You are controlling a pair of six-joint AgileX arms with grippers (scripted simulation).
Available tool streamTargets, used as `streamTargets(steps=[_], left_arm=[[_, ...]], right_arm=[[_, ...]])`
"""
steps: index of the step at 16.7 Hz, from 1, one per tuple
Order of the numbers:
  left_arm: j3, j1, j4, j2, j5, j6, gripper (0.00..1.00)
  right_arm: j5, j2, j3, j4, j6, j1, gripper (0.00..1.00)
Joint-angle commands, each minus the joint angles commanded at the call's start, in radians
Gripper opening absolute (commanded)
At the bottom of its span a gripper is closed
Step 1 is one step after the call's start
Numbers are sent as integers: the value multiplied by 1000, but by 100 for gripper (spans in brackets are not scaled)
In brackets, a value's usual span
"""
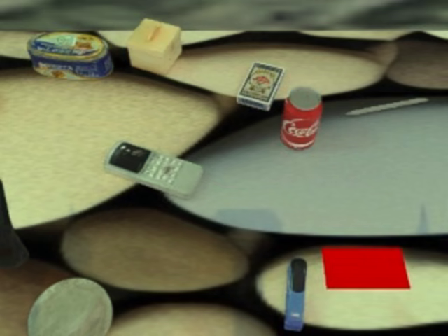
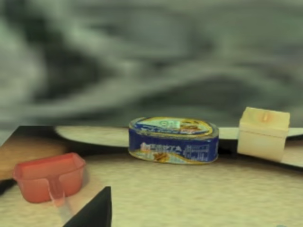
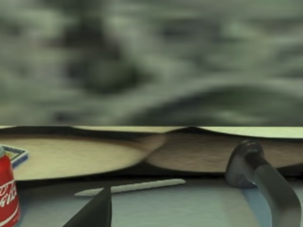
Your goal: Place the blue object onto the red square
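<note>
The stapler (image 1: 296, 294) lies untouched at six o'clock on the table, just beside the red square (image 1: 365, 267) at its three o'clock. Neither gripper is seen clearly; finger state cannot be told. A grasp across the stapler's narrow body could be missed, nudging it off-line.

my top camera looked straight down; both wrist cameras sat low, facing the far edge, the left showing the tin (image 1: 70, 55) (image 2: 173, 140) and the right the can (image 1: 302, 118) (image 3: 8, 194).
</note>
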Motion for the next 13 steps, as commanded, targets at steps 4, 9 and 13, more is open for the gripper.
streamTargets(steps=[4, 9, 13], left_arm=[[0, 0, 0, 0, 0, 0, 100], [0, 0, 0, 0, 0, 0, 100], [0, 0, 0, 0, 0, 0, 100]], right_arm=[[-1, 32, 31, -26, 23, 21, 100], [-2, 297, 267, -211, 189, 162, 100], [0, 691, 538, -439, 382, 327, 100]])
